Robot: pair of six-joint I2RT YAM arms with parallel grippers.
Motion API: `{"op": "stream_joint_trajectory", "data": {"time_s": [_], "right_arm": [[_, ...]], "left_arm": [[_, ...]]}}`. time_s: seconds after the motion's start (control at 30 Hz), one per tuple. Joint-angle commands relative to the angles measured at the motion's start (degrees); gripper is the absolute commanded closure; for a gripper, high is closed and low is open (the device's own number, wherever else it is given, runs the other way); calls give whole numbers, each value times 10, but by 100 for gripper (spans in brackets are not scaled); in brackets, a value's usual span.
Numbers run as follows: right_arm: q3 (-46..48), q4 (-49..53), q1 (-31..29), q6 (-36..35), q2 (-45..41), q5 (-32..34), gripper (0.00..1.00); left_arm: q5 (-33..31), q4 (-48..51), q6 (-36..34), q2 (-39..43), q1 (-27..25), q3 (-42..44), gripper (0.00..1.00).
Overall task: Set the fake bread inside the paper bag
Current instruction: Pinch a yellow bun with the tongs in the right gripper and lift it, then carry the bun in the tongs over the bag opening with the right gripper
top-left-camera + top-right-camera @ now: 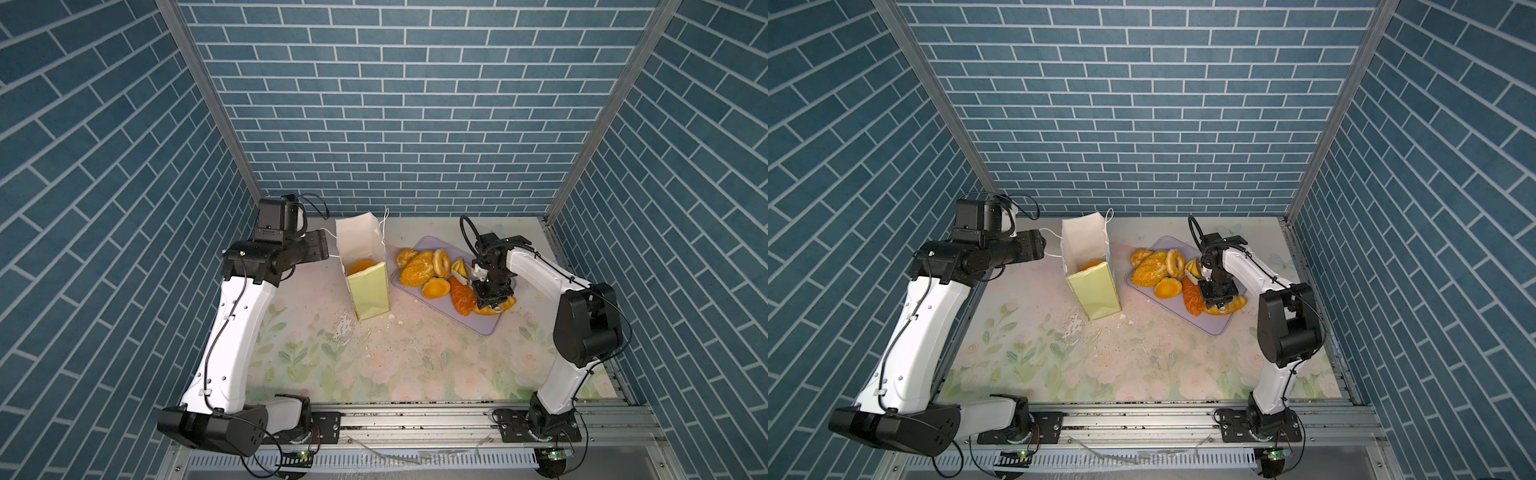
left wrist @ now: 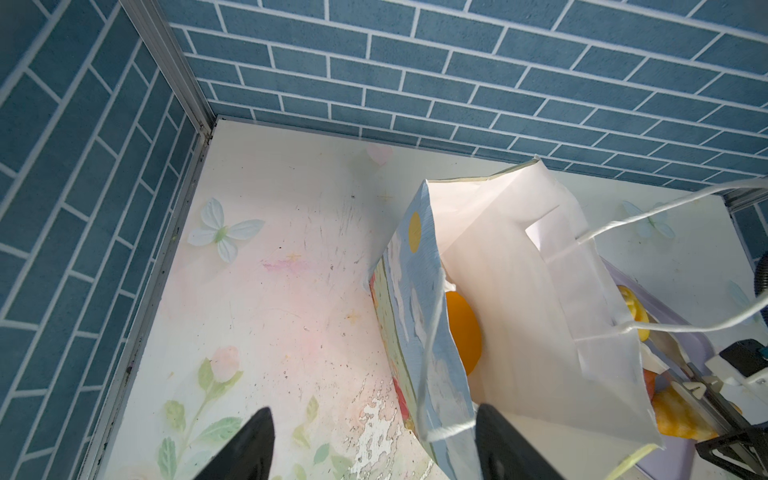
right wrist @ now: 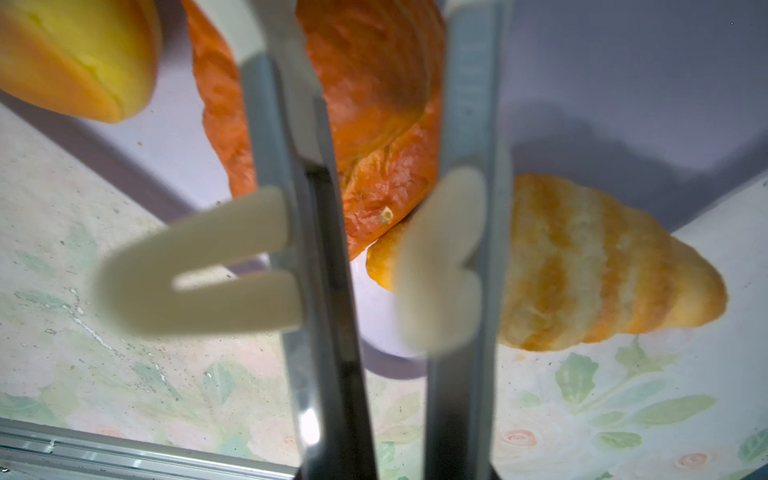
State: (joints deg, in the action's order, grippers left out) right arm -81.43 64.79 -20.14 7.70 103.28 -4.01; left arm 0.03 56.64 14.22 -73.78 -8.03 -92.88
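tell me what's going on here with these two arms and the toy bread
Two robot arms are packing glossy orange toy pastries into a tall pale yellow-green paper bag. The bag stands upright with one round orange pastry inside; the rest lie on a flat lavender tray. The right gripper is down at the tray's near end, jaws narrow over a dark orange croissant and a pale striped croissant; whether it grips either is unclear. The left gripper is open beside the bag.

tops: 2 eyes, high at front, tilted down toward back wall [image 1: 395,104], far, whole table [image 1: 374,365] | left wrist: near, down into bag [image 2: 519,291] | right wrist: very close on tray [image 3: 623,83] | tray in all 4
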Motion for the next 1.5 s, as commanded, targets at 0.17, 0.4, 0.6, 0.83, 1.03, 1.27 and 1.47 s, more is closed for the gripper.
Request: {"op": "stream_joint_trajectory", "data": {"time_s": [0.17, 0.4, 0.6, 0.83, 1.03, 1.27, 1.47], "right_arm": [[-3, 3, 5, 11, -25, -6, 75], [-4, 0, 5, 3, -51, -30, 80], [-1, 2, 5, 3, -64, -30, 82], [-4, -7, 5, 5, -94, -21, 84], [-27, -3, 4, 12, -145, -14, 85], [-43, 9, 4, 11, -207, -6, 85], [-88, 25, -4, -5, -221, -26, 85]], "left_arm": [[-13, -11, 5, 10, 2, 12, 22], [-5, -18, 4, 7, 2, 14, 22], [-1, -23, 3, 13, 2, 15, 22], [11, -32, 5, 18, 1, 29, 22], [48, -44, 17, 17, 1, 28, 22], [53, -46, 13, 19, 2, 32, 22], [45, -47, 13, 19, 7, 37, 21]]}}
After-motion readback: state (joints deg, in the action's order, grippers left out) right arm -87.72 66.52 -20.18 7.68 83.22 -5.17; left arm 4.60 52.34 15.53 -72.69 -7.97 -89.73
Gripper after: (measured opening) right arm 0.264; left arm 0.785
